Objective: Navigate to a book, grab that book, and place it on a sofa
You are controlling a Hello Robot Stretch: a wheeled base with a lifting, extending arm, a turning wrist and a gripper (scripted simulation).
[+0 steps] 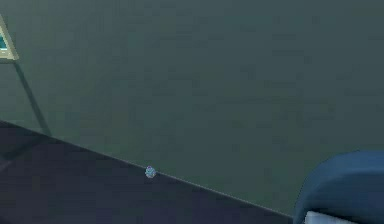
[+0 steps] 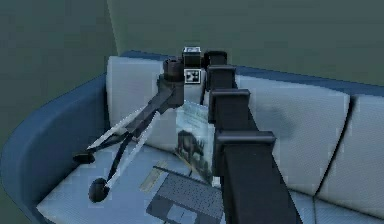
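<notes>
Pincer (image 2: pixel 88 172) above the sofa (image 2: pixel 290 115) seat; whether it holds anything cannot be told. Pale book (image 2: pixel 193 140) just right of it, partly hidden behind the arm (image 2: pixel 245 170), its support unclear.

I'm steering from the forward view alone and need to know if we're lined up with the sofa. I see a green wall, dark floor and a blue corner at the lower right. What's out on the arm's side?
Observer: A blue sofa with pale cushions runs across the arm side view. Your blue corner is probably its end.
Operator: Good. Can you see the book anywhere?
Observer: What looks like a book, pale with a patterned cover, stands on edge just left of the dark arm, with the seat cushions behind it. The gripper points toward the lower left, and I cannot tell whether it holds anything.
</notes>
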